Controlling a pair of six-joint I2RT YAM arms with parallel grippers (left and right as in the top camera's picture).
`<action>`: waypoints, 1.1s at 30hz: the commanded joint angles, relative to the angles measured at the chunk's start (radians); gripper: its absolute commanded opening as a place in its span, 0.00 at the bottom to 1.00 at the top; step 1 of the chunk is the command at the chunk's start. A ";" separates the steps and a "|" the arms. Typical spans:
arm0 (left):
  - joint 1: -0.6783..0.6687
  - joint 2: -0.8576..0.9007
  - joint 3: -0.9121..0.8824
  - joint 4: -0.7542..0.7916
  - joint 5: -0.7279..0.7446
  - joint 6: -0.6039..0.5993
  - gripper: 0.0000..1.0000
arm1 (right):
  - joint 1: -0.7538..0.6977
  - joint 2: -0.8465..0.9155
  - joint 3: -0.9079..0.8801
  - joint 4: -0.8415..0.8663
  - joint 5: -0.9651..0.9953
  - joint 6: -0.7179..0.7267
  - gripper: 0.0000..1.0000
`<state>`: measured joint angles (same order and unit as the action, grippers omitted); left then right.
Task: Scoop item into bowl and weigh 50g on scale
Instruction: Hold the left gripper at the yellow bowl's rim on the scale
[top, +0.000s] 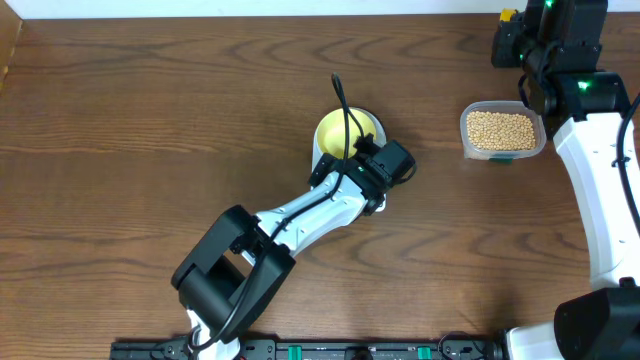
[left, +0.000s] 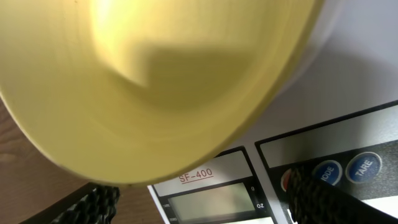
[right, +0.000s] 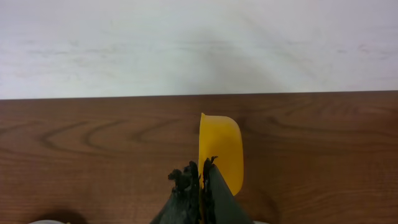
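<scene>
The pale-yellow bowl (top: 343, 130) (left: 155, 81) stands on the white scale (left: 348, 81), whose LCD display (left: 208, 200) and blue buttons face my left gripper. No beans show in the bowl. My left gripper (left: 199, 196) (top: 383, 162) is open and empty, its fingers on either side of the display, just short of the bowl. The tan beans (top: 500, 128) fill a clear tub (top: 467, 140) at the right. My right gripper (right: 200, 171) (top: 515, 40) is shut on the handle of a bright yellow scoop (right: 221, 149) (top: 508, 15), held on edge above the table beyond the tub.
The brown wooden table (top: 150, 120) runs to a pale wall (right: 199, 43) at the far edge. My left arm (top: 300, 215) lies diagonally from the front edge to the bowl. The white right arm (top: 600, 180) runs along the right side.
</scene>
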<state>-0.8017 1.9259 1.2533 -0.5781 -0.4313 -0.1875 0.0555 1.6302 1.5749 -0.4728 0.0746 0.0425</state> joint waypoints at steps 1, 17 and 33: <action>0.000 0.016 -0.008 0.000 -0.003 -0.017 0.88 | -0.002 0.005 -0.001 0.001 -0.006 0.013 0.01; 0.000 0.016 -0.036 0.019 -0.003 -0.017 0.88 | -0.002 0.005 -0.001 -0.002 -0.006 0.013 0.01; 0.000 0.016 -0.047 0.016 -0.003 -0.017 0.88 | -0.003 0.005 -0.001 -0.011 -0.006 0.012 0.01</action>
<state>-0.8024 1.9263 1.2362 -0.5518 -0.4324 -0.1913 0.0555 1.6302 1.5749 -0.4824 0.0746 0.0425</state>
